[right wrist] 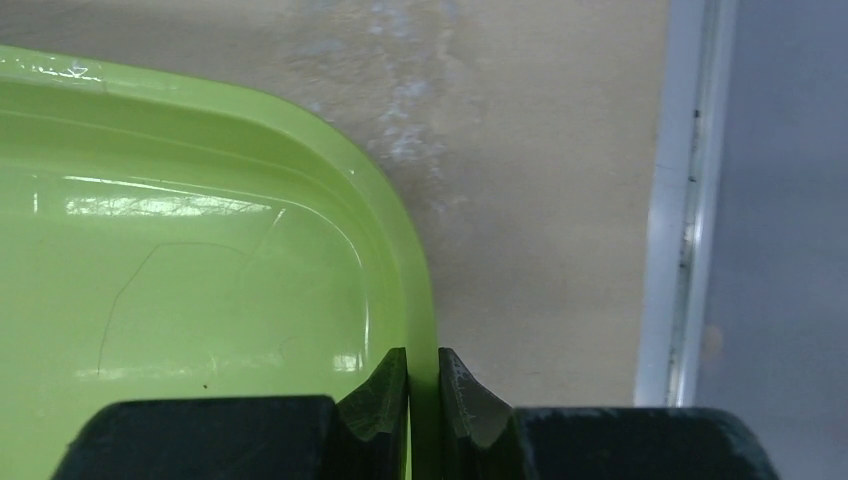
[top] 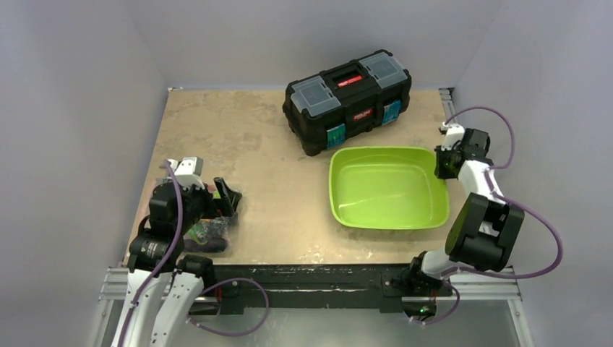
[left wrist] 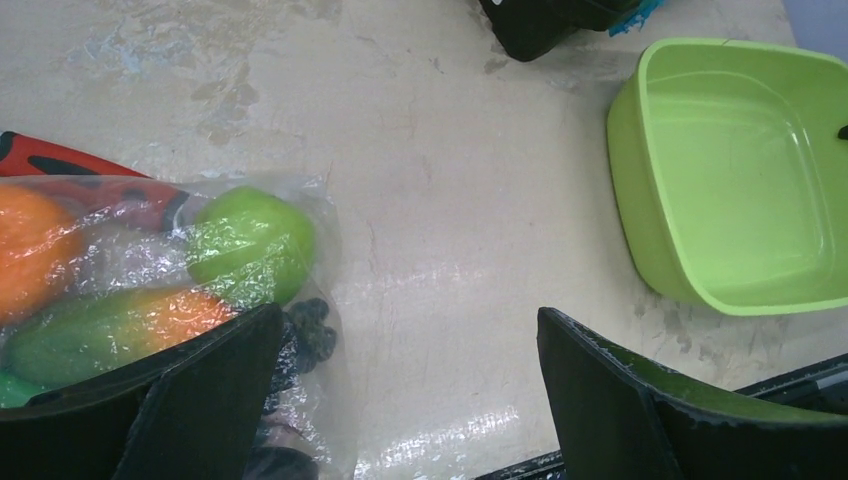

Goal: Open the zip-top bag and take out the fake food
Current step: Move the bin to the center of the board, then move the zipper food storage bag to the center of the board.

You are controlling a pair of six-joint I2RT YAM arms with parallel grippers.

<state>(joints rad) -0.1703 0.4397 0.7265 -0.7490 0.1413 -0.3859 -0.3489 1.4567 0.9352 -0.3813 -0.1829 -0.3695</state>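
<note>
A: Left tool, status?
B: Wide open, nothing btwn the fingers. One finger overlaps the bag in the wrist view; can't tell if it's touching.
A: Where's the bag?
B: Lying on the table, near-left corner, right under the left arm. Fake food is inside it, incl. a green apple, an orange and dark grapes at the bag's edge.
A: Zip strip?
B: Can't make it out.
A: Right tool?
B: Pinched on the rim of the green tub at its far-right corner, one finger inside, one outside. Tub's well apart from the bag. Black toolbox sits just behind the tub.
</note>
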